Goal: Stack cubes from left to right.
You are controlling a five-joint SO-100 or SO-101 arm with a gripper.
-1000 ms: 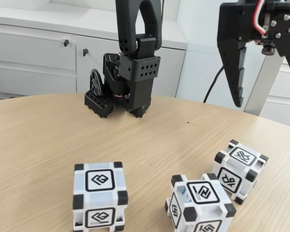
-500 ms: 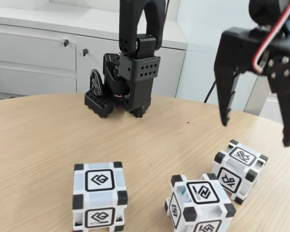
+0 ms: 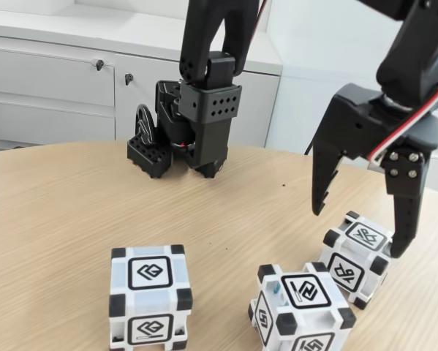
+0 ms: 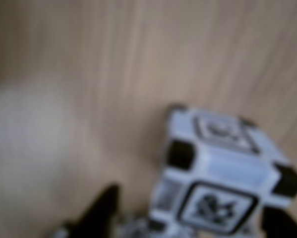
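Cubes point(image 3: 150, 297), glossy white plastic, black corners, woodgrain table point(image 3: 50, 212)

In the fixed view the black arm reaches in from the upper right corner of the picture, its wrist angled downward toward the right part of the tabletop. The gripper point(image 3: 360, 232) hangs with its two dark fingers spread wide apart, tips pointing down; the left finger point(image 3: 322, 179) is long and tapered, the right one point(image 3: 406, 219) hangs slightly lower beside a block with visible screws, and red and white wires loop along the wrist. The fingertips are clear of the tabletop. In the blurred wrist view, dark fingertips point(image 4: 101, 210) show at the lower edge, well apart from each other.
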